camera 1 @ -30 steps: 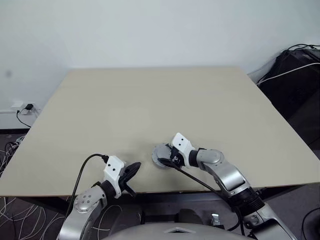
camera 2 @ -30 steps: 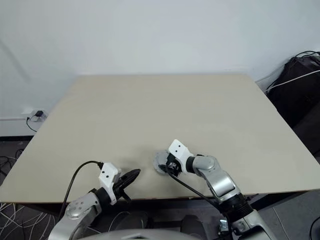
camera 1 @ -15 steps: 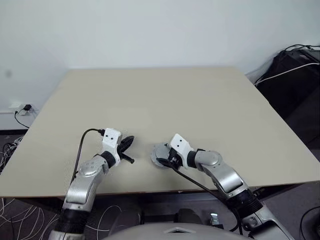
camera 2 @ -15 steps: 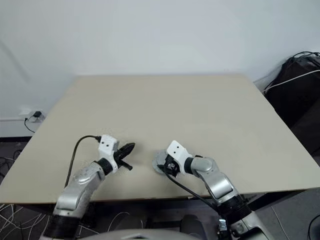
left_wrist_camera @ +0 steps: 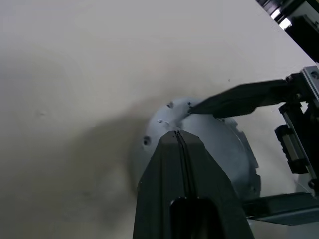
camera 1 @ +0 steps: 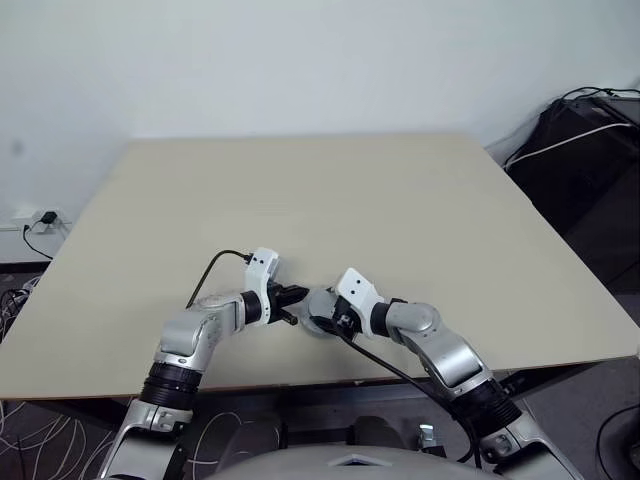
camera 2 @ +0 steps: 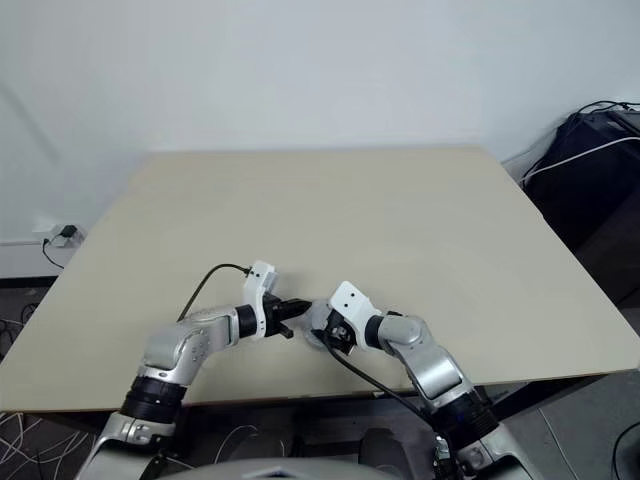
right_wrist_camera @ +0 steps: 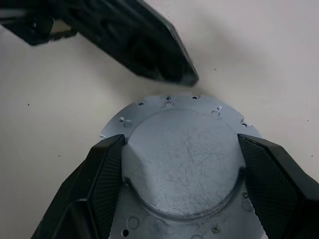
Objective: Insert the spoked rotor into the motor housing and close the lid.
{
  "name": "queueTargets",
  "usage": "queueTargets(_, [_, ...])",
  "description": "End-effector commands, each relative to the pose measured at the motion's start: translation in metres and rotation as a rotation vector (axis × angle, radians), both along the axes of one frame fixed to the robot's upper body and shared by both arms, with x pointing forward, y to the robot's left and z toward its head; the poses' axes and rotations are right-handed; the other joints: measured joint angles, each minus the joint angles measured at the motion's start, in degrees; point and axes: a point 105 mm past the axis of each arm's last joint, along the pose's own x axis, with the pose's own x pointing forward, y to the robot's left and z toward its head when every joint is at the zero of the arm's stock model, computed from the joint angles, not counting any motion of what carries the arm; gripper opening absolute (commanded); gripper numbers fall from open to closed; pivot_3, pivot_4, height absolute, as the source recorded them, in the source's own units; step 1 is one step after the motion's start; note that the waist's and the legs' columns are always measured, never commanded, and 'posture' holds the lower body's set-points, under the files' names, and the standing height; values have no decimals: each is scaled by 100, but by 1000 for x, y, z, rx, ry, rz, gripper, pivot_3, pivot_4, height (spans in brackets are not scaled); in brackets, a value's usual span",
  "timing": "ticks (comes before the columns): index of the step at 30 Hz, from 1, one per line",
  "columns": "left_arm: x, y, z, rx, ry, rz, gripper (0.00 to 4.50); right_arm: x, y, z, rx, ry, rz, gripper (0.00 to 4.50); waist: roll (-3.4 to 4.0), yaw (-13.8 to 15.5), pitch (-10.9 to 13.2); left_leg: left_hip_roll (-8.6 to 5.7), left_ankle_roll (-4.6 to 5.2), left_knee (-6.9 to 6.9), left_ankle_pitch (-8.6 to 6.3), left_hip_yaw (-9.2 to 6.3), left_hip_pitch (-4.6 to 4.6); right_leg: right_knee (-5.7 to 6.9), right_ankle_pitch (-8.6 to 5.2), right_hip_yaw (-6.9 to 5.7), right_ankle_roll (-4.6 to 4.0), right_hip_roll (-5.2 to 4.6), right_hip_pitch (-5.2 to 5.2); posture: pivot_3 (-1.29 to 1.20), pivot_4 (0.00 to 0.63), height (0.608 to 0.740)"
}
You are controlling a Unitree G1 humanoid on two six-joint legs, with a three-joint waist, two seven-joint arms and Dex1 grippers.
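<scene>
The lid (right_wrist_camera: 184, 154), a silver-grey metal disc with a raised round centre and a holed flange, lies flat on the beige table (camera 1: 400, 200) near its front edge. My right gripper (right_wrist_camera: 182, 144) is shut on it, one finger on each side of the raised centre. My left gripper (left_wrist_camera: 177, 133) is shut, and its tip rests at the lid's (camera 1: 316, 301) left edge, opposite the right gripper (camera 1: 335, 318). The spoked rotor and the motor housing are hidden.
A black bag (camera 1: 590, 140) with a white cable sits on the floor beyond the table's right side. A wall socket and cables (camera 1: 40, 218) are at the left. The table's front edge runs just below both grippers.
My left arm has swung from the table's front edge forward and to the right, bringing its shut gripper up to the lid. The right gripper and the lid have kept still.
</scene>
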Motion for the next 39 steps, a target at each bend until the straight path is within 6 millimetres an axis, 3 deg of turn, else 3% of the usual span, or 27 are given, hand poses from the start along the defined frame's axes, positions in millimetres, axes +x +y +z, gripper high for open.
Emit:
queueTargets(1, [-2, -10, 2, 30, 8, -37, 0, 2, -7, -3, -38, -6, -33, 3228, 0, -2, 0, 0, 0, 0, 0, 0, 0, 0, 0, 0, 0, -1, 0, 0, 0, 740])
queueTargets(7, [-16, -7, -20, 140, 78, -49, 0, 2, -8, -2, -39, -8, -38, 3228, 1, -1, -17, -1, 0, 0, 0, -2, 2, -2, 0, 0, 0, -2, 4, 0, 0, 740])
queueTargets(17, [-25, 6, -25, 179, 100, -36, 0, 4, -6, -1, -37, -9, -30, 3228, 10, 0, -37, -2, 0, -1, 0, -4, 5, -4, -9, -2, -14, -5, 9, 0, 0, 740])
queueTargets(29, [-25, -15, -19, 69, 102, -9, 0, 1, -3, 2, -11, -3, -19, 3228, 12, 44, -42, -5, 0, 0, 0, -4, 9, -4, -13, -3, -20, -13, 16, 0, 0, 740])
queueTargets(33, [-25, -18, -19, 55, 103, 1, 0, 1, -4, 10, 23, -14, -29, 4482, 11, 90, -41, -7, 1, 1, 0, -4, 9, -5, -12, -4, -20, -15, 18, 0, 0, 740])
queueTargets(39, [-24, -18, -18, 51, 100, 5, 0, 4, -11, 36, 65, -92, -58, 4482, 10, 157, -40, -8, 2, 0, 0, -4, 0, -18, -12, -7, -20, -16, 15, 0, 0, 740])
